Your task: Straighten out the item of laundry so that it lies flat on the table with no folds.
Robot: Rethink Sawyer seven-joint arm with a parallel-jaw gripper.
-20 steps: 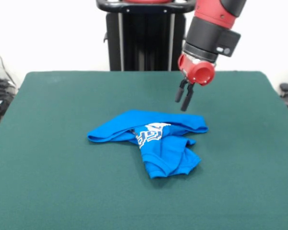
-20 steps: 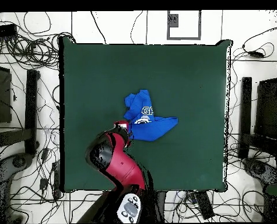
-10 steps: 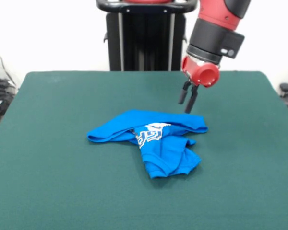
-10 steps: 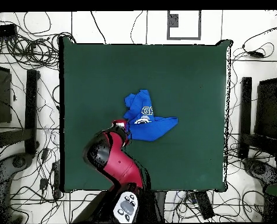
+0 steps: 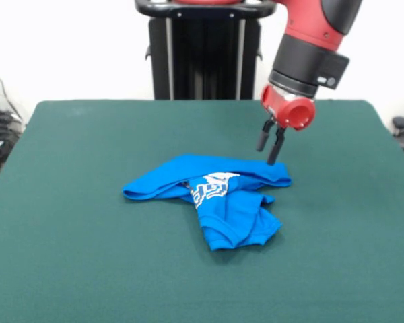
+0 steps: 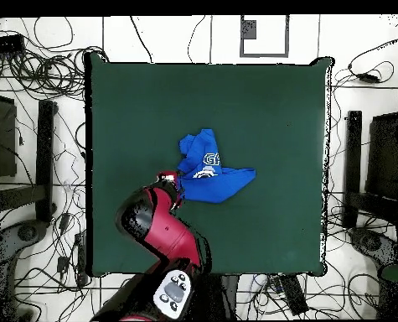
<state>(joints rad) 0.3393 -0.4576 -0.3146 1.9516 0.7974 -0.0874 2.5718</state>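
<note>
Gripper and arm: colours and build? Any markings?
The arm is red with a black cylindrical wrist section. A round red housing sits below it, carrying the gripper: two slim black fingers. The overhead view shows a grey button panel on the arm. No legible markings.

The item of laundry [image 5: 212,198] lies bunched on the table [image 5: 81,222], so its white lettering [image 5: 211,186] is folded over and only part of it shows; the word cannot be read in the front view, and from overhead just a couple of letters [image 6: 210,159] show. What kind of garment it is cannot be told. Folded layers hide its underside and inner parts.

The table's near edge is cut off at 6 o'clock in the front view, as are both near corners.

The arm [image 5: 316,40] runs out of the front view at 12 o'clock. From overhead, the arm [image 6: 164,235] covers the gripper [image 5: 272,142] and the garment's 8 o'clock corner.
</note>
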